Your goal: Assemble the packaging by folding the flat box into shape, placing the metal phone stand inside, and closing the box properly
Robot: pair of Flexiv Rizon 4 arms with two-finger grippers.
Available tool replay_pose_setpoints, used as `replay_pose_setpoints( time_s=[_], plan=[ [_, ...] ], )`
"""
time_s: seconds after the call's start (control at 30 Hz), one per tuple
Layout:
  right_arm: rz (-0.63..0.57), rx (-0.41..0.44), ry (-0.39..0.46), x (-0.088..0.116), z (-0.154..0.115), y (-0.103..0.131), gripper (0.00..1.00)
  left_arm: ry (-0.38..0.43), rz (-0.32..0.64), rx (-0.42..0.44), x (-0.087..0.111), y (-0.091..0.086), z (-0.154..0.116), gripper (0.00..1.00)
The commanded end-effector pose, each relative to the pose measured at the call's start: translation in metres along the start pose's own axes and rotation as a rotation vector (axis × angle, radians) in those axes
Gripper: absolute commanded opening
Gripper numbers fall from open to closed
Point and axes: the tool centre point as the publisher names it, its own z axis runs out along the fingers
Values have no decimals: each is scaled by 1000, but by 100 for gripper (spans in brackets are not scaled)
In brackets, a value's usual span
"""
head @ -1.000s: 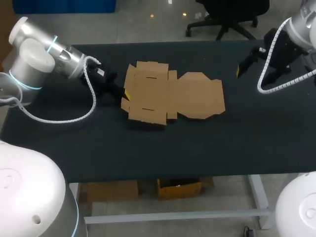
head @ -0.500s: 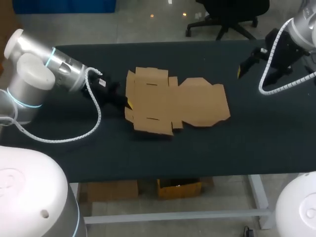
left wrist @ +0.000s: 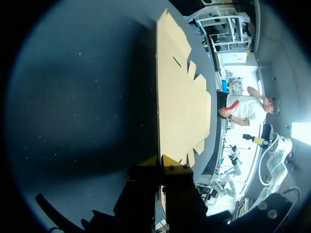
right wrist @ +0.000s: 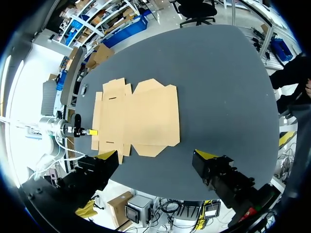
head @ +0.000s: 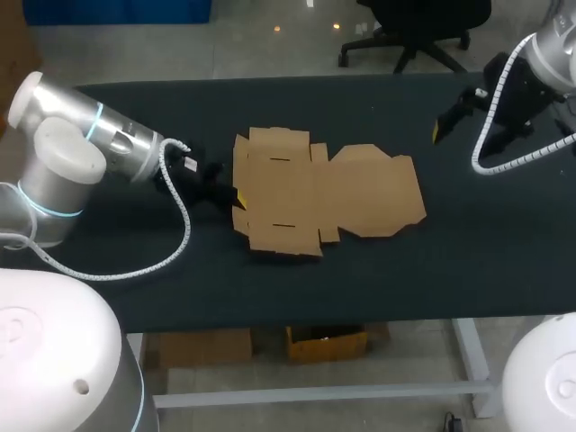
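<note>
Judging by the layout, the task is at its very beginning. The flat box point(head: 328, 191) lies spread out in the middle of the dark surface point(head: 360, 288), every panel and flap level with it and none folded up.

The left fingers point(left wrist: 171, 161) are at the box's left edge. In the left wrist view the two yellow tips sit nearly closed, with that cardboard edge running between them, so I read them as pinching the edge. From the head view alone the contact is hard to confirm.

The right fingers point(right wrist: 206, 154) hang wide apart and hold nothing. They sit above the far right part of the surface, well apart from the box, and the wrist camera takes in the whole sheet from there.

A small metal object, likely the phone stand, appears in the right wrist view, at the table's far left edge beyond the box.

Nearly everything is left to do:
- raise the side walls and lock the flaps into a tray
- put the stand inside
- bring the lid panel over and tuck it shut
</note>
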Motion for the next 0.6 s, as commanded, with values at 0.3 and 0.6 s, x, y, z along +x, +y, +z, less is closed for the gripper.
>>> replay_pose_setpoints(
  time_s=[0.3, 0.6],
  plan=[
    [-13, 1, 10, 4, 0, 1, 100, -4, -110, 122, 1, 16, -6, 0],
    [-28, 1, 19, 4, 0, 3, 100, 75, -159, 266, 0, 15, -3, 0]
  ],
)
